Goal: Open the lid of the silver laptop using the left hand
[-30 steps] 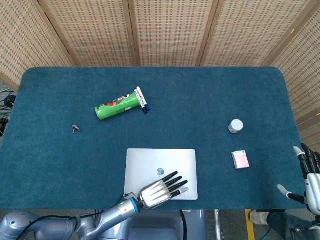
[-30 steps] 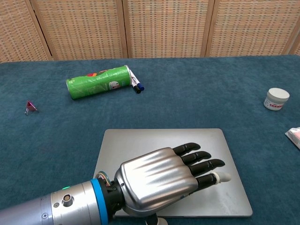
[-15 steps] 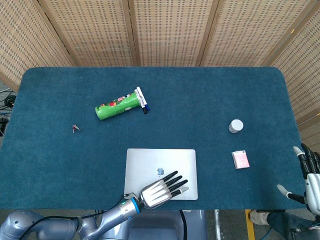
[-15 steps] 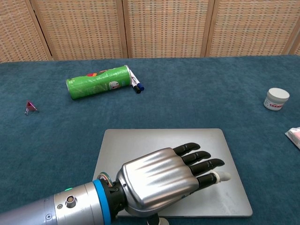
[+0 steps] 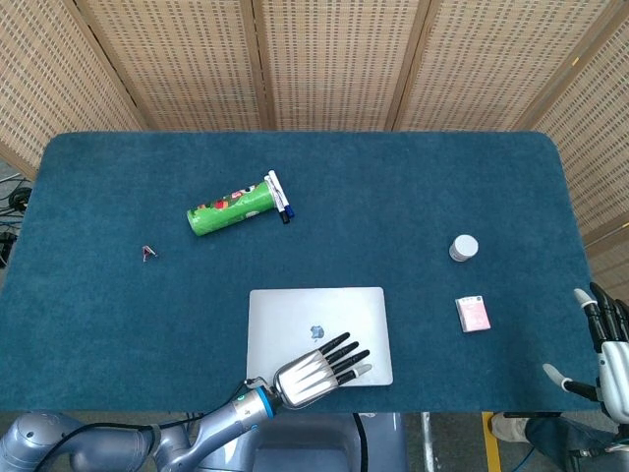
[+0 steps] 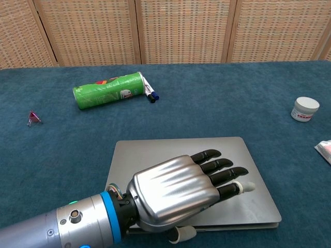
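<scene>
The silver laptop [image 5: 316, 318] [image 6: 176, 155] lies near the table's front edge, its lid raised a little at the front so a dark gap shows along the near edge in the chest view. My left hand [image 5: 316, 369] [image 6: 178, 192] lies over the lid's front part with fingers spread on top and the thumb hooked under the front edge. My right hand [image 5: 609, 354] hangs off the table's right edge, fingers apart, holding nothing.
A green chip can [image 5: 229, 209] [image 6: 107, 90] with pens [image 5: 279, 196] beside it lies at the back left. A small red clip [image 5: 148, 253] sits far left. At the right stand a white jar [image 5: 464, 247] [image 6: 305, 109] and a pink box [image 5: 474, 314].
The lid's front edge has lifted slightly off the base, and its far edge has shifted back. My left hand rose with it. The right hand has stayed put.
</scene>
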Robot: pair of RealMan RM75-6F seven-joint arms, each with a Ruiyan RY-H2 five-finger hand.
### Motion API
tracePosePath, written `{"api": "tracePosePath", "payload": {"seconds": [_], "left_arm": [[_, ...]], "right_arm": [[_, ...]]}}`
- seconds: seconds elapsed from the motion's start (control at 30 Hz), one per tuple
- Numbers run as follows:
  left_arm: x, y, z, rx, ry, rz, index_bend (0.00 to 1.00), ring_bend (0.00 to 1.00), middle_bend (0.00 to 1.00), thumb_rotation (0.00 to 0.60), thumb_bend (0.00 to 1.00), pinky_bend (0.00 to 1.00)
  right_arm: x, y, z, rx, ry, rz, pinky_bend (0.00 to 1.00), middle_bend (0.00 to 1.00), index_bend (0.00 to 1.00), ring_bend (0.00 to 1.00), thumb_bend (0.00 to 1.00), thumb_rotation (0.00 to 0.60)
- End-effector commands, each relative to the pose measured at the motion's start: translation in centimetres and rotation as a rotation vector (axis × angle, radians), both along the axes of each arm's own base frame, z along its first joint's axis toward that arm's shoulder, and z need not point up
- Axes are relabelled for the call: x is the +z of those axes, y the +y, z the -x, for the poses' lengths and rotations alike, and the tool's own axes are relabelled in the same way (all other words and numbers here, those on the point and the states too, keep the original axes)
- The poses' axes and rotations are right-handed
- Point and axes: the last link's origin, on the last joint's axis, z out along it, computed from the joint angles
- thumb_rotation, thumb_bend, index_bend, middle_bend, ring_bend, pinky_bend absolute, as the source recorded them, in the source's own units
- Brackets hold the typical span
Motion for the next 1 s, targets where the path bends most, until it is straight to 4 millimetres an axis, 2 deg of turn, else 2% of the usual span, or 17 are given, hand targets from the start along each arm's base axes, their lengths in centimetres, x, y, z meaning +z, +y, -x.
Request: {"api": "tracePosePath", "payload": {"seconds": [0.03,0.33,0.63,0.77,0.83,0.9,1.0], "left_arm": [[0.5,0.4,-0.1,-0.008,-0.005,-0.026,0.00,0.00,0.00,0.600,0.35,0.00],[3.0,2.1,-1.0,0.009,-0.061,-0.109,0.00,0.00,0.00,0.600,0.40,0.00],[6.5,5.3,-1.8,0.071,-0.131,-0.187,0.00,0.00,0.00,0.600,0.40,0.00],[7.4,6.3,-1.6,0.089,-0.140,-0.198,0.00,0.00,0.00,0.600,0.40,0.00],[7.8,6.8,-1.5,0.100,-0.147,-0.206,0.00,0.00,0.00,0.600,0.40,0.00],[7.9,7.0,-1.5,0.107,-0.153,-0.204,0.00,0.00,0.00,0.600,0.40,0.00],[7.9,7.4,-1.7,0.112,-0.156,-0.205,0.00,0.00,0.00,0.600,0.40,0.00]], "right_arm": [[0.0,0.0,0.0,0.000,0.000,0.000,0.00,0.00,0.00,0.00,0.00,0.600],[-0.2,0.0,-0.1,0.004,0.005,-0.008,0.00,0.00,0.00,0.00,0.00,0.600],[-1.7,-0.2,-0.4,0.058,-0.009,-0.100,0.00,0.01,0.09,0.00,0.02,0.600],[-3.2,-0.5,-0.4,0.096,0.018,-0.171,0.07,0.11,0.15,0.01,0.18,0.600],[-4.9,-0.6,-1.0,0.156,0.034,-0.256,0.12,0.15,0.19,0.03,0.28,0.600],[-6.0,-0.6,-1.4,0.206,0.042,-0.303,0.17,0.17,0.21,0.06,0.42,0.600],[-9.2,-1.0,-3.1,0.354,0.087,-0.435,0.19,0.18,0.22,0.08,0.58,0.600]]}}
